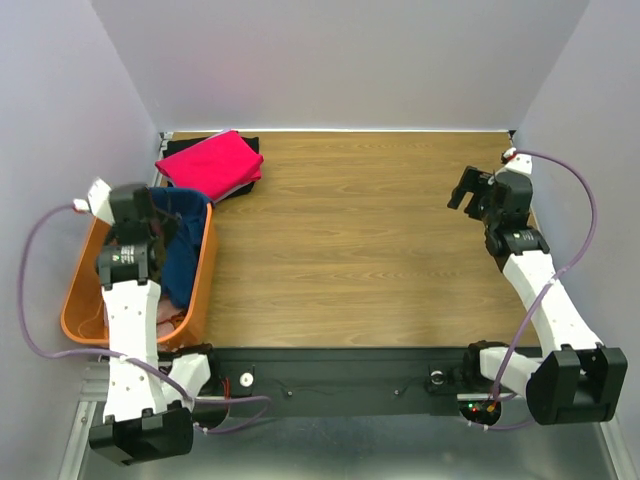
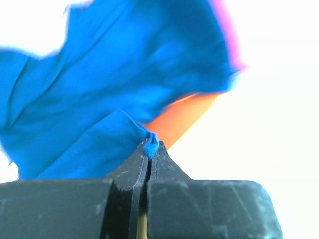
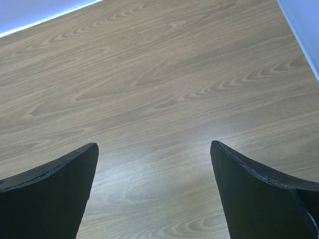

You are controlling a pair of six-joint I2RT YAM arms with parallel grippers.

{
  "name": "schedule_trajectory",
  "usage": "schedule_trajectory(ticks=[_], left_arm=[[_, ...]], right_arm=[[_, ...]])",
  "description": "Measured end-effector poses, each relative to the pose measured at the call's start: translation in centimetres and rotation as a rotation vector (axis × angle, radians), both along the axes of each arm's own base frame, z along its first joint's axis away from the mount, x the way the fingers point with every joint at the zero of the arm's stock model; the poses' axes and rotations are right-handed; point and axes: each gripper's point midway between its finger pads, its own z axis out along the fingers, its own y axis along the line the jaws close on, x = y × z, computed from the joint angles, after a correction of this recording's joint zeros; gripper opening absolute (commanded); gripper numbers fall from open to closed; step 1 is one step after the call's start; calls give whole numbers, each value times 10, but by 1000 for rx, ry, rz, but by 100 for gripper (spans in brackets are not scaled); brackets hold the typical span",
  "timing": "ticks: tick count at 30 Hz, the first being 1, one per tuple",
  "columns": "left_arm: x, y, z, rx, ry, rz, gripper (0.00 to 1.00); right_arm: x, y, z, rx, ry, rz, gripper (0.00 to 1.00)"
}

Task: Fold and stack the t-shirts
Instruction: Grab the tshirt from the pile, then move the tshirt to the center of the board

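Note:
My left gripper (image 1: 160, 225) is above the orange basket, shut on a pinch of the navy blue t-shirt (image 1: 185, 250), which hangs from it into the basket. In the left wrist view the blue cloth (image 2: 99, 99) is clamped between the closed fingers (image 2: 150, 149); its print is hidden. A folded bright pink t-shirt (image 1: 210, 163) lies on a folded black t-shirt (image 1: 240, 185) at the table's far left. A bit of pale pink cloth (image 1: 168, 318) shows in the basket. My right gripper (image 1: 462, 190) is open and empty over bare table at the far right (image 3: 154, 149).
The orange plastic basket (image 1: 200, 290) stands at the table's left edge, next to the left arm. The wooden table (image 1: 360, 230) is boxed in by pale walls at the back and sides. A black rail (image 1: 340, 375) runs along the near edge.

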Motion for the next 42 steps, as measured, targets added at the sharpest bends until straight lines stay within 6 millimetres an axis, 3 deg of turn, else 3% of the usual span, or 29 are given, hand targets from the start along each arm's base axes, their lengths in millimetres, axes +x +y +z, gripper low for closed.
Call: schedule_trajectory(ticks=[1, 5, 7, 9, 10, 11, 12, 16, 18, 20, 23, 26, 27, 29, 30, 32, 38, 39, 41, 42], left_arm=[[13, 2, 36, 14, -90, -1, 0], [55, -2, 144, 27, -419, -43, 0], [81, -17, 194, 1, -582, -123, 0], [102, -48, 240, -31, -736, -263, 0], [115, -73, 269, -50, -810, -365, 0], [123, -96, 283, -63, -847, -441, 0], [134, -142, 313, -77, -924, -604, 0], [134, -280, 359, -171, -1062, -1032, 0], [122, -334, 357, -225, -1074, -1185, 0], [106, -370, 351, -267, -1063, -1289, 0], [86, -399, 345, -306, -1051, -1390, 0], [82, -399, 347, -303, -1061, -1404, 2], [81, -397, 347, -292, -1062, -1412, 19], [80, -396, 341, -262, -1053, -1440, 39], [80, -395, 333, -242, -1033, -1451, 72], [82, -396, 309, -213, -964, -1462, 98], [104, -395, 206, -103, -641, -1395, 99], [109, -388, 189, -70, -573, -1361, 99], [120, -372, 173, -13, -505, -1288, 99], [128, -356, 167, 30, -466, -1219, 99]], right_arm=[[1, 0, -1, 0, 5, 0, 100], [7, 1, -4, 1, 20, 1, 100], [11, 1, -1, 4, 16, 4, 100], [13, 3, 3, 8, 9, 9, 100], [14, 3, 6, 9, 2, 10, 100], [15, 3, 8, 9, -1, 10, 100], [15, 3, 10, 10, -6, 10, 100], [17, 3, 17, 12, -23, 9, 100], [17, 3, 19, 11, -25, 8, 100], [17, 3, 18, 11, -24, 8, 100], [17, 3, 18, 11, -22, 8, 100], [17, 3, 17, 12, -19, 8, 100], [17, 3, 17, 14, -19, 7, 100], [16, 3, 17, 17, -17, 6, 100], [16, 3, 16, 19, -16, 6, 100], [16, 3, 16, 20, -13, 7, 100], [15, 16, 15, 32, -3, 76, 100], [17, 22, 16, 43, -4, 113, 100], [20, 35, 20, 53, -6, 169, 100], [22, 44, 21, 57, -5, 206, 100]])
